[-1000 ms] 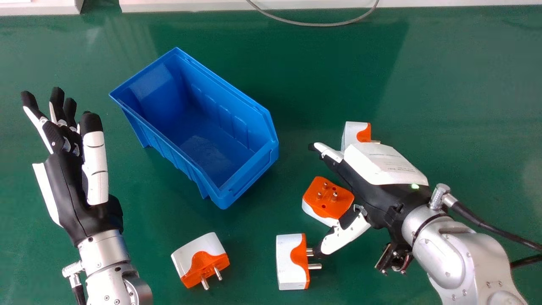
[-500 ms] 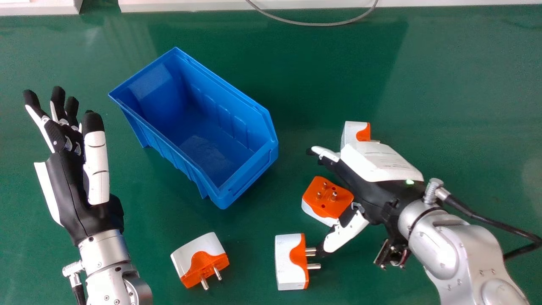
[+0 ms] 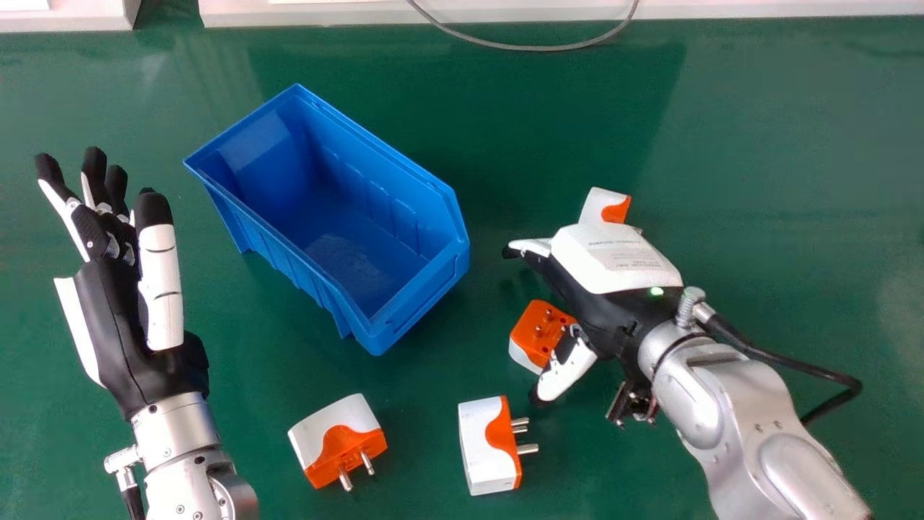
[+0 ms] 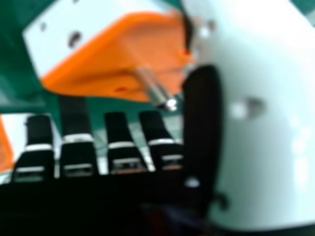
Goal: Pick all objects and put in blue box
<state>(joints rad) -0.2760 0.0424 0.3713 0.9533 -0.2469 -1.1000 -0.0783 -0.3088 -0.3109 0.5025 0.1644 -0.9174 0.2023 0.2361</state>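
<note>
While the right hand (image 3: 598, 300) is spread, plug (image 3: 532, 341) by its thumb, prongs up, long axis partly hidden

Left hand (image 3: 108, 318) and right hand (image 3: 613, 260), both open
Left fingers point forward; right arm (image 3: 751, 419) slants inward, thumb spread.

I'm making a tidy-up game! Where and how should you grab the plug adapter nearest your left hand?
Probably from above, pinching the plug adapter by the left and right sides of its white body: its pins poke toward the robot, clear of that grip.
</note>
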